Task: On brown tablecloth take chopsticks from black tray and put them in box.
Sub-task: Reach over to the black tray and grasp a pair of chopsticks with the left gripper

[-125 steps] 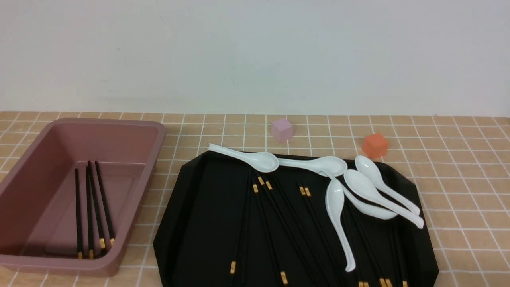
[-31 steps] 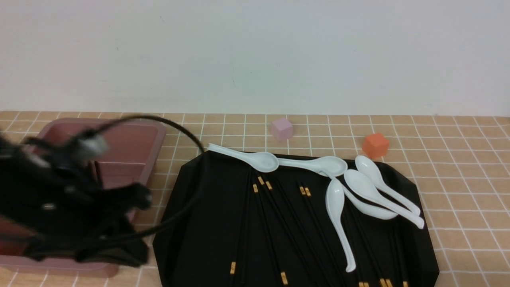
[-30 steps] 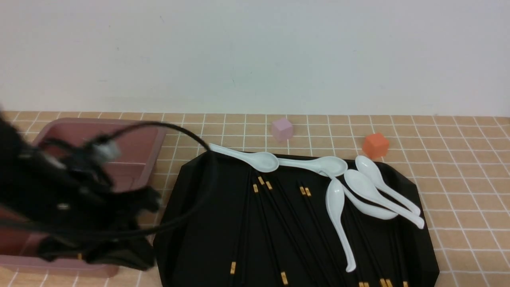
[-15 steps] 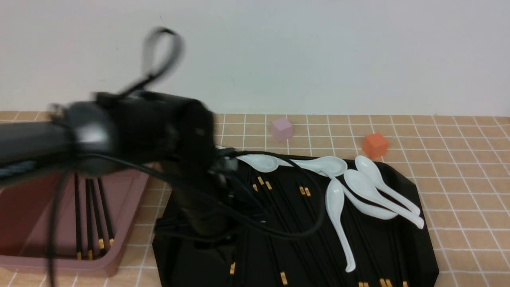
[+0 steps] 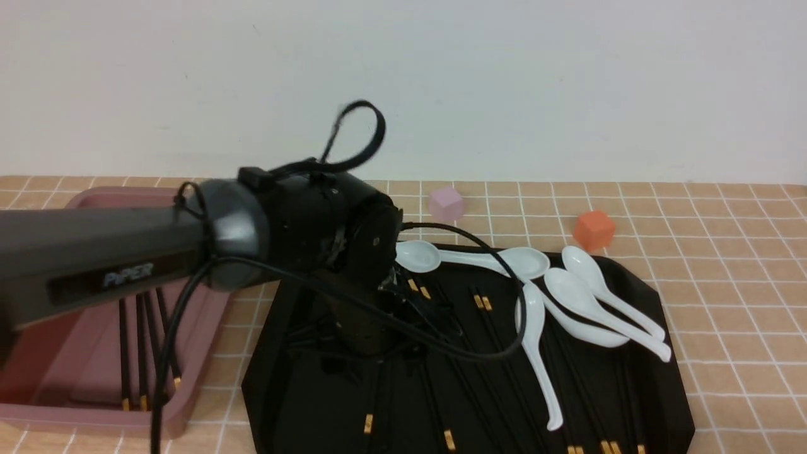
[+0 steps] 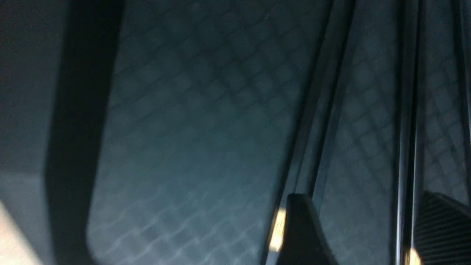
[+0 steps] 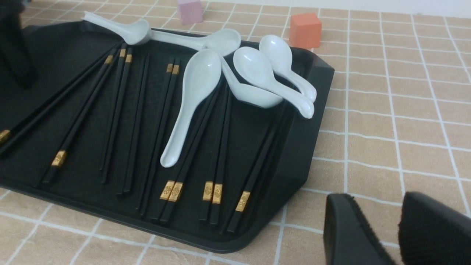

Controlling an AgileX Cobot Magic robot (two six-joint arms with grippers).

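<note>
The black tray (image 5: 296, 397) lies on the brown tablecloth (image 5: 737, 284) and holds several black chopsticks (image 5: 441, 353) with gold bands. My left arm reaches across from the left. Its left gripper (image 5: 369, 356) points down low over the tray's left half. In the left wrist view that gripper (image 6: 362, 198) is open just above the tray floor (image 6: 191, 129), with two chopsticks (image 6: 404, 147) running between the fingers. The box (image 5: 94, 421) at left holds four chopsticks (image 5: 139, 340). My right gripper (image 7: 379, 198) hangs open and empty over the cloth beside the tray (image 7: 305, 121).
Several white spoons (image 5: 580, 296) lie across the tray's far right part, some resting on chopsticks. A pink cube (image 5: 446, 203) and an orange cube (image 5: 593, 229) stand on the cloth behind the tray. A loose black cable (image 5: 479, 353) from the arm drapes over the tray.
The left arm has swung right from over the box to above the tray and come down close to its floor. Its gripper has gone from shut to open.
</note>
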